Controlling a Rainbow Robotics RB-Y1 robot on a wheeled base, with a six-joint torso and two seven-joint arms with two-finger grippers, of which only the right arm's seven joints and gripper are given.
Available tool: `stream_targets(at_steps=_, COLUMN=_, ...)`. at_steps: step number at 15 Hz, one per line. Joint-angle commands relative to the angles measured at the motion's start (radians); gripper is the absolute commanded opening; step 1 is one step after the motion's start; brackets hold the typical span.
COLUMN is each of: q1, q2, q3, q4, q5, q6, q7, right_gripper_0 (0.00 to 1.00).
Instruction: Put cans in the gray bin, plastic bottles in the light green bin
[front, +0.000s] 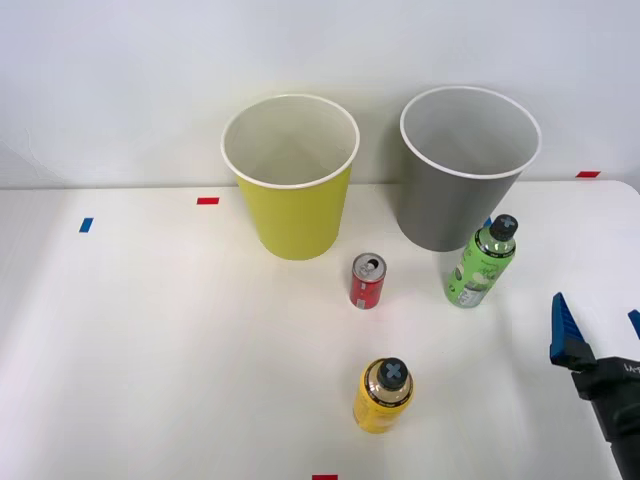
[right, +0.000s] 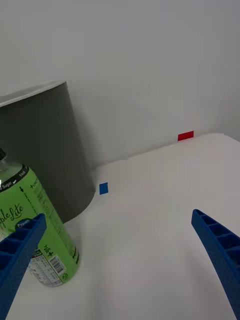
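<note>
You are at the approach step: your right end effector (front: 596, 336) hovers wide open and empty over the desk (front: 150, 340), at about 4 o'clock from the green bottle (front: 480, 262), near but apart from it. That bottle stands upright just beside the gray bin (front: 462, 190), bright green with a white label and dark cap. The next move likely calls for bringing the fingers (right: 220, 250) around its body, then carrying it to the light green bin (front: 292, 200). The red can (front: 367, 281) and yellow bottle (front: 383, 396) wait upright
</note>
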Motion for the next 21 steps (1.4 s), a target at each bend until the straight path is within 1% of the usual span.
stream_targets(at_steps=1, q1=0.011, q2=0.003, q3=0.013, q4=0.026, q5=0.015, q6=-0.019, q7=0.027, right_gripper_0=1.00)
stream_targets(at_steps=2, q1=0.003, q2=0.007, q3=0.007, q4=0.076, q5=-0.027, q6=-0.086, q7=0.085, right_gripper_0=1.00)
stream_targets(at_steps=3, q1=-0.007, q2=0.009, q3=0.002, q4=0.113, q5=-0.088, q6=-0.137, q7=0.196, right_gripper_0=1.00)
stream_targets(at_steps=4, q1=-0.010, q2=0.009, q3=0.005, q4=0.133, q5=-0.151, q6=-0.161, q7=0.334, right_gripper_0=1.00)
stream_targets(at_steps=6, q1=0.011, q2=0.013, q3=0.041, q4=0.133, q5=-0.200, q6=-0.175, q7=0.487, right_gripper_0=1.00)
stream_targets(at_steps=9, q1=0.054, q2=0.020, q3=0.094, q4=0.134, q5=-0.222, q6=-0.226, q7=0.651, right_gripper_0=1.00)
stream_targets(at_steps=14, q1=0.131, q2=0.027, q3=0.174, q4=0.133, q5=-0.232, q6=-0.289, q7=0.802, right_gripper_0=1.00)
stream_targets(at_steps=17, q1=0.184, q2=0.015, q3=0.222, q4=0.133, q5=-0.234, q6=-0.329, q7=0.806, right_gripper_0=1.00)
stream_targets(at_steps=21, q1=0.240, q2=-0.019, q3=0.235, q4=0.133, q5=-0.241, q6=-0.402, q7=0.806, right_gripper_0=1.00)
